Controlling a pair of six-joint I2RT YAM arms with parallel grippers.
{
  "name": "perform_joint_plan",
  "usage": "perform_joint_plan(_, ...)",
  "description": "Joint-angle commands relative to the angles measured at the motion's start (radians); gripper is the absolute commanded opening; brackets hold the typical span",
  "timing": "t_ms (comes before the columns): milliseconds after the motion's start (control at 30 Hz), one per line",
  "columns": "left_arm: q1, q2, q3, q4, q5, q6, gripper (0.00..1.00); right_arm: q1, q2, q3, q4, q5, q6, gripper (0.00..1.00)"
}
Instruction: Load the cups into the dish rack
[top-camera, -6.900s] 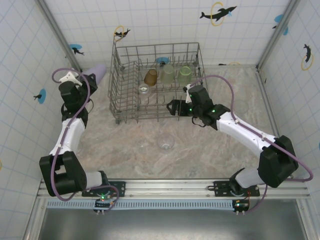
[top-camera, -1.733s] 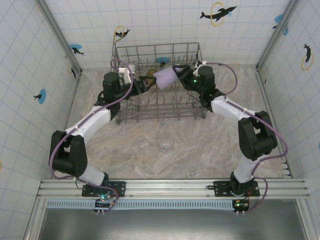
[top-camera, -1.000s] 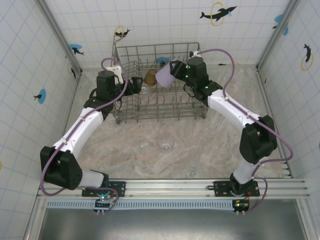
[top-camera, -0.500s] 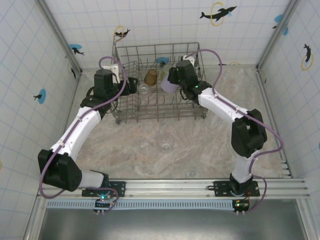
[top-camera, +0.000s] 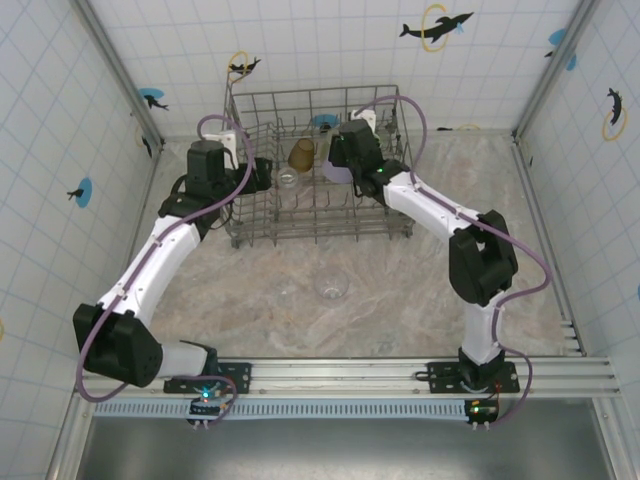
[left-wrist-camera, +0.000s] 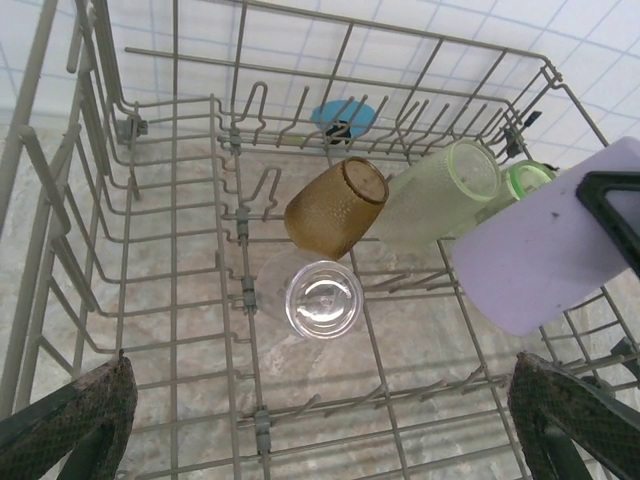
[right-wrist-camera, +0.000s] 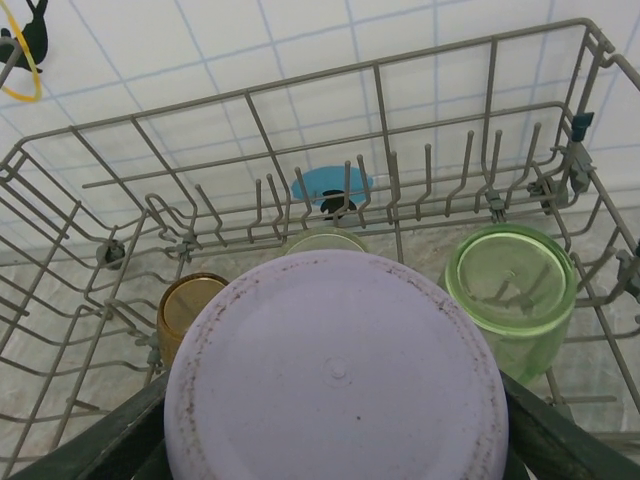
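Top view: dish rack (top-camera: 312, 94) sits at 12 o'clock on the table (top-camera: 420, 300). L gripper (top-camera: 263, 172) is at the rack's 9 o'clock side. R gripper (top-camera: 336, 162) is above the rack interior, approx 1 o'clock of its centre, clamped on the lilac cup (top-camera: 340, 174). Amber cup (top-camera: 302, 153) and racked clear cup (top-camera: 288, 180) lie inside, btwn the two grippers. Loose clear cup (top-camera: 332, 287) is on the table at 6 o'clock of the rack, well apart.

L wrist view: L fingers (left-wrist-camera: 75, 420) are spread fully wide w/ nothing btwn them. Amber cup (left-wrist-camera: 335, 208) lies tilted, touching the near green cup (left-wrist-camera: 435, 200) at its 3 o'clock. Far green cup (left-wrist-camera: 525, 180) is just beyond. Racked clear cup (left-wrist-camera: 322, 298) is at the amber's 6 o'clock. Lilac cup (left-wrist-camera: 545, 250) is at the 3 o'clock edge.

R wrist view: R fingers (right-wrist-camera: 95, 445) are part-open, gripping both sides of the lilac cup (right-wrist-camera: 335, 370), base to camera. Far green cup (right-wrist-camera: 510, 285) is at 2 o'clock, amber cup (right-wrist-camera: 185, 305) at 9 o'clock.
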Motion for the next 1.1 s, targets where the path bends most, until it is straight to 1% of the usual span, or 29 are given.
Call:
perform_joint_plan(0,0.008,-0.026,-0.024,-0.013,-0.017,0.022,0.97,0.017,0.033,0.071,0.026,0.032,-0.031,0.57)
perform_joint_plan(267,0.023,-0.029,-0.045,-0.014,-0.035,0.023,0.97,0.036,0.108,0.136,0.025,0.054,-0.072,0.58)
perform_joint_plan(367,0.029,-0.028,-0.052,-0.006,-0.014,0.023,0.97,0.039,0.126,0.141,0.036,0.070,-0.081,0.58)
perform_joint_plan(433,0.030,-0.022,-0.052,-0.003,0.002,-0.015,0.97,0.043,0.139,0.141,0.044,0.079,-0.102,0.58)
perform_joint_plan(567,0.036,-0.013,-0.051,-0.003,0.012,-0.031,0.97,0.052,0.166,0.142,0.060,0.117,-0.142,0.58)
perform_joint_plan(667,0.043,-0.012,-0.051,-0.003,0.017,-0.032,0.97,0.056,0.186,0.142,0.073,0.121,-0.159,0.58)
perform_joint_plan(900,0.055,-0.009,-0.057,0.003,0.021,-0.041,0.97,0.055,0.228,0.155,0.087,0.124,-0.155,0.61)
perform_joint_plan(1067,0.057,-0.007,-0.060,0.007,0.035,-0.039,0.97,0.048,0.272,0.194,0.062,0.106,-0.132,0.63)
